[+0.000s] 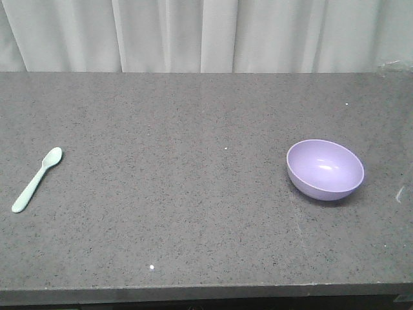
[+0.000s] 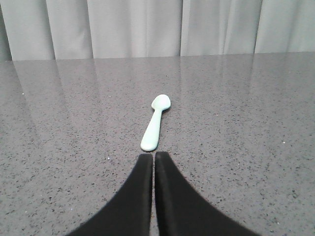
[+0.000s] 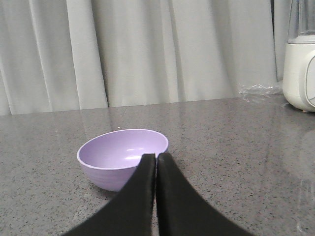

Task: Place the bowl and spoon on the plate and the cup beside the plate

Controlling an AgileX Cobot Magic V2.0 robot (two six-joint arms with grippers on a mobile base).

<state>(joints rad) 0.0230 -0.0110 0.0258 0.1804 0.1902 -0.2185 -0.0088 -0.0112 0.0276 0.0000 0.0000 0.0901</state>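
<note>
**Spoon and bowl lie far apart on the counter; both grippers clenched and empty**

From the front, the grey speckled counter (image 1: 193, 213) carries two things. The spoon (image 1: 37, 179) lies flat at the 9 o'clock side, near the left edge, with its scoop pointing to about 1 o'clock and its handle to 7 o'clock. The bowl (image 1: 325, 169) stands upright at the 3 o'clock side, its mouth open upward and nothing inside it. The two are well apart, with bare stone between them. A pale curtain (image 1: 206, 32) hangs behind the counter at 12 o'clock.

In the left wrist view, the left gripper (image 2: 153, 156) has its two black fingers pressed together, only a thin slit between them, and nothing is held. The spoon lies at 12 o'clock from the tips, handle end nearest, well beyond and below them.

In the right wrist view, the right gripper (image 3: 156, 156) is likewise clenched on nothing. The bowl sits at about 11 o'clock from its tips. The tips overlap the bowl's near rim in this view, but they do not touch it. A white appliance (image 3: 300, 73) stands at 2 o'clock, with crumpled clear plastic wrap (image 3: 258, 91) just beside it.
</note>
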